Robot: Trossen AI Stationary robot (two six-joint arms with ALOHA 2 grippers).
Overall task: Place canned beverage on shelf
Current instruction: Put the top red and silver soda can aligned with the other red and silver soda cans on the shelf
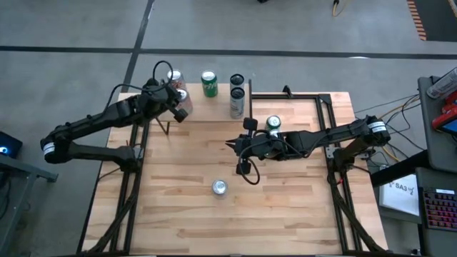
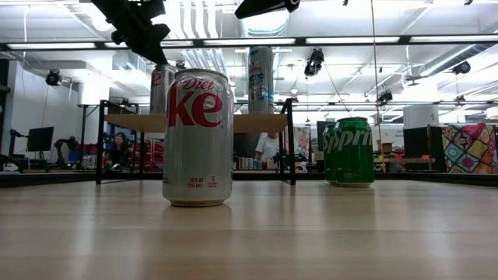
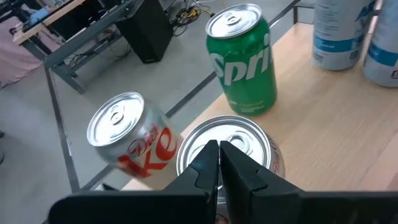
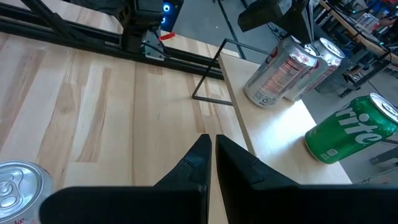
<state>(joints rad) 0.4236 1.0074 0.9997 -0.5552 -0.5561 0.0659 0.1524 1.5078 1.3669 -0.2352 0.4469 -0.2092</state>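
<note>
The shelf [image 1: 214, 108] stands at the table's far edge. On it stand two Diet Coke cans [image 1: 174, 77] [image 3: 231, 140], a Sprite can [image 1: 208, 83] and two tall slim cans [image 1: 237, 100]. My left gripper [image 3: 219, 149] is shut, right above the top of the nearer Diet Coke can at the shelf's left end. The other Diet Coke can [image 3: 127, 140] stands just beside it at the shelf's edge and looks tilted. My right gripper [image 4: 211, 149] is shut in the air over the table's middle, with nothing between its fingers. My left gripper's shut fingertips [image 3: 208, 155] stand over the lid [image 3: 239, 134] of the nearer Diet Coke can, coming slanting down from the table's left. The fingers hide the spot, so I cannot tell whether they touch the lid. The can stands upright on the shelf.
One Diet Coke can [image 1: 219, 187] stands upright on the tabletop near the middle front. A second Sprite can [image 1: 273, 123] stands on the table by the right arm, to the right of the shelf. Black frame bars [image 1: 328, 121] run along the table's sides.
</note>
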